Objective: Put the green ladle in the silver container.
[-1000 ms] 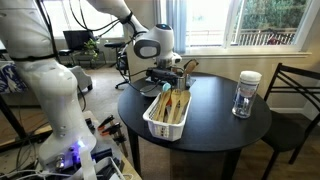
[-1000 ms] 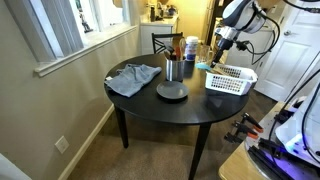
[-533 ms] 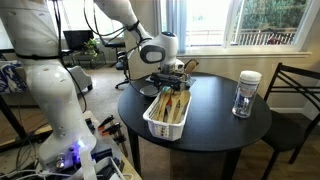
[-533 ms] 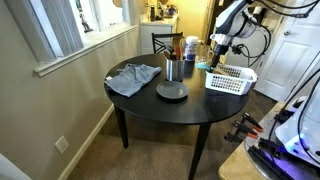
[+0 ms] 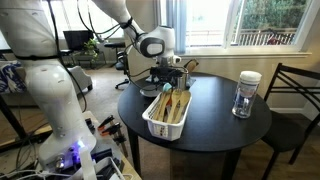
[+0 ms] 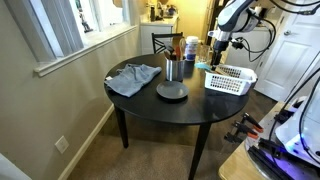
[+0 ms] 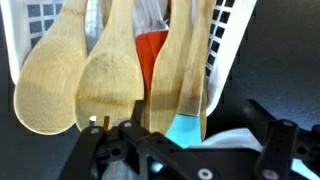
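Note:
The white basket (image 5: 170,118) lies on the round black table and holds several utensils. A wooden-handled green ladle lies along its left side beside tan wooden spoons. My gripper (image 5: 163,80) hangs over the basket's far end, also seen in an exterior view (image 6: 215,62). In the wrist view my gripper (image 7: 190,152) is open, jaws wide apart and empty, above wooden spoons (image 7: 110,70), an orange spatula (image 7: 152,55) and the green ladle's end (image 7: 185,128). The silver container (image 6: 173,69) stands upright with utensils in it, next to the basket (image 6: 230,80).
A clear white-lidded jar (image 5: 246,93) stands on the table's chair side. A grey cloth (image 6: 133,78) and a dark round plate (image 6: 171,92) lie near the silver container. A chair (image 5: 295,95) stands by the table.
My gripper has shifted slightly over the basket's far end. It holds nothing, and the utensils have not moved.

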`<state>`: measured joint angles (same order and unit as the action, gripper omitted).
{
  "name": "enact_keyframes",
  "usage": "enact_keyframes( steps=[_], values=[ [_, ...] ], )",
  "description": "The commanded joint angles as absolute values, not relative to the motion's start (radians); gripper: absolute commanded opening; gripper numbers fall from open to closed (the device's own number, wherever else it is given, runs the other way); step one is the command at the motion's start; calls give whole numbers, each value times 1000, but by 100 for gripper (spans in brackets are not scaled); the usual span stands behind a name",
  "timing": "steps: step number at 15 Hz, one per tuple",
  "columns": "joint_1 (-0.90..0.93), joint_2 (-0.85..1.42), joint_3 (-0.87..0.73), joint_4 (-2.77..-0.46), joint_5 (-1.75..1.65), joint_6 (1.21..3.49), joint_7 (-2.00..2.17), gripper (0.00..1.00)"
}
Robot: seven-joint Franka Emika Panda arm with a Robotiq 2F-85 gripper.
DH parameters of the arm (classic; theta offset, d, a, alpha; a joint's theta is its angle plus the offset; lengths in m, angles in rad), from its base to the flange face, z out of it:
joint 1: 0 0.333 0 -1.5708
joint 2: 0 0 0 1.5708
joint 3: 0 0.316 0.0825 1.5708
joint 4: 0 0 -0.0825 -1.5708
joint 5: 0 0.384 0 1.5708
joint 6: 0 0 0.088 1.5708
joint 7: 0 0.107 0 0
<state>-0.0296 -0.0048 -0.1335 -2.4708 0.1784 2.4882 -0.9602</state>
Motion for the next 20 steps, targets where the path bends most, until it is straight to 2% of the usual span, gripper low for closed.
enact_keyframes(
  steps=[1, 7, 20],
  values=[
    [-46, -116, -110, -2495, 48, 2375, -865, 100],
    [-38, -143, -122, -2473, 64, 2238, -791, 100],
    [-33, -109, -116, -2476, 124, 2282, -769, 100]
  ],
)
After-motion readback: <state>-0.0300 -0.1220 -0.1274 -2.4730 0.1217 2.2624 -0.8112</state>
